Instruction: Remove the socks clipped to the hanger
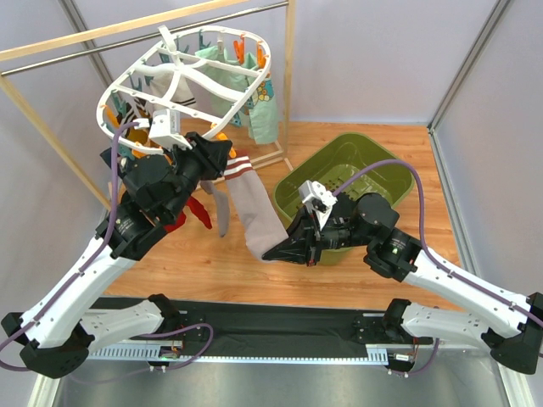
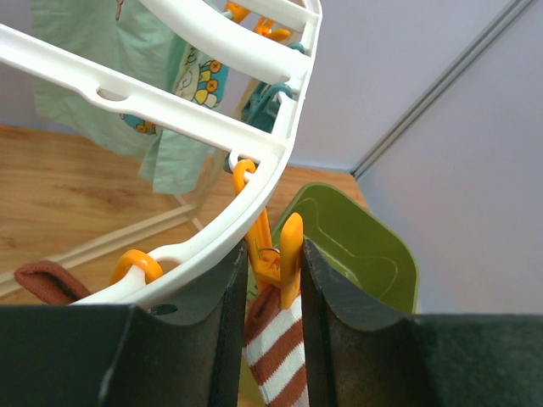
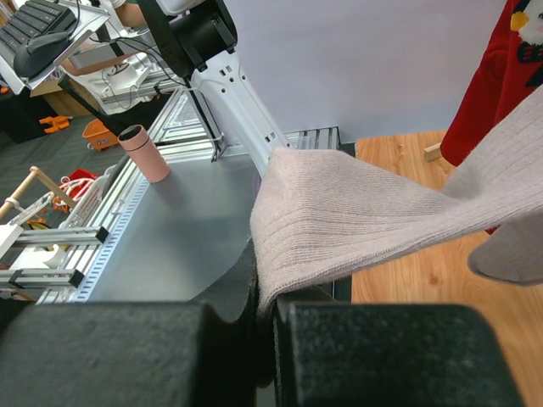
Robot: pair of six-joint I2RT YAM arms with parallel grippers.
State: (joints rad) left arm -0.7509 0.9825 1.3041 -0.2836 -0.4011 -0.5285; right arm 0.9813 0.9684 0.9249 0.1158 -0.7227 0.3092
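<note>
I'm unclipping: my right gripper (image 3: pixel 265 292) clamps the toe of the striped sock (image 2: pixel 276 360), which hangs from the hanger (image 2: pixel 182 127). My left gripper (image 2: pixel 273 259) flanks its orange clip (image 2: pixel 291 242); whether it squeezes, I cannot tell. Next I must pinch the clip open, then pull

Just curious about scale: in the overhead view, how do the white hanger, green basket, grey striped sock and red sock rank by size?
1. white hanger and green basket: alike; the hanger sits nearer the camera, so I won't rank them.
2. grey striped sock.
3. red sock, partly hidden.
</note>
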